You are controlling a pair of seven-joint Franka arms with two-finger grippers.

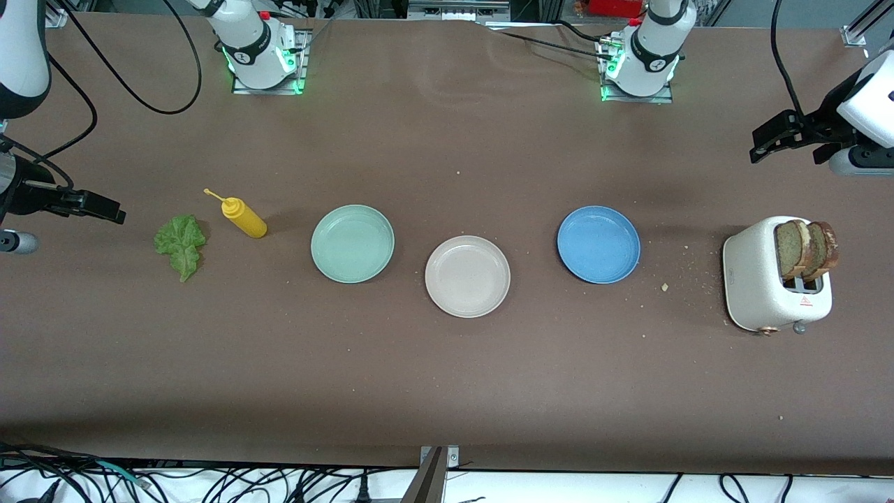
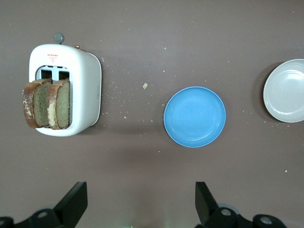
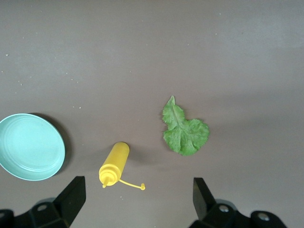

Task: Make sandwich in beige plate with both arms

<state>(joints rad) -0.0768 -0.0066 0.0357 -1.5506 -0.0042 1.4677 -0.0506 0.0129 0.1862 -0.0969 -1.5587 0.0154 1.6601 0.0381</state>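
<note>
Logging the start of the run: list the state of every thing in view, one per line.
Beige plate: empty.
Mint-green plate: empty.
Blue plate: empty.
Bread slices: upright in toaster.
Lettuce leaf: flat on table.
Yellow bottle: lying down.
Left gripper: open, raised.
Right gripper: open, raised.

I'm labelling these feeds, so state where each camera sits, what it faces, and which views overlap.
Front view: high across the table, facing both arm bases; shows the beige plate, both arms, the left claw and the right claw.
Left wrist view: on the left arm, looking down on the toaster, the bread slices and the blue plate; its open claw shows.
Right wrist view: looking down on the lettuce leaf, yellow bottle and mint-green plate; its open claw shows.
Shared: the front view covers everything in both wrist views.
</note>
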